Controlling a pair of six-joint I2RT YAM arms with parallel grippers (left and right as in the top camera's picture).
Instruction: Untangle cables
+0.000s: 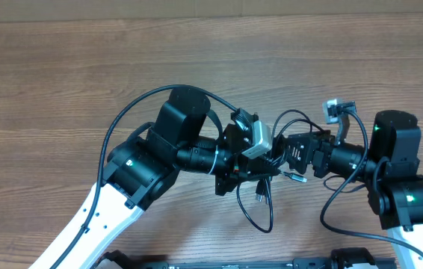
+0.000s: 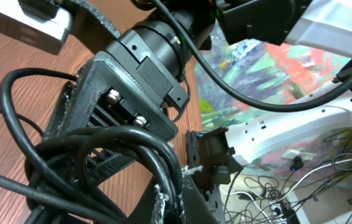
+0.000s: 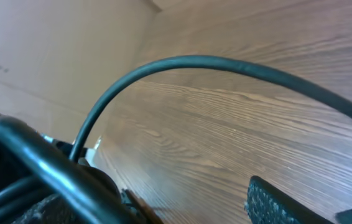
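Note:
The cables are thin black cords that hang in a loop from where the two grippers meet at mid-table. A silver-tipped plug lies just below the grippers. My left gripper is shut on a bundle of the cables, and the strands are pinched between its frayed pads. My right gripper faces it almost tip to tip, with its ribbed body right behind the bundle. In the right wrist view the right gripper is open, with bare wood between its textured finger and the other side. One cable arcs above it.
The wooden table stretches away behind both arms. The left arm's own thick cable loops over its wrist. Past the table's edge, loose wires lie on the floor beside the right arm's white base.

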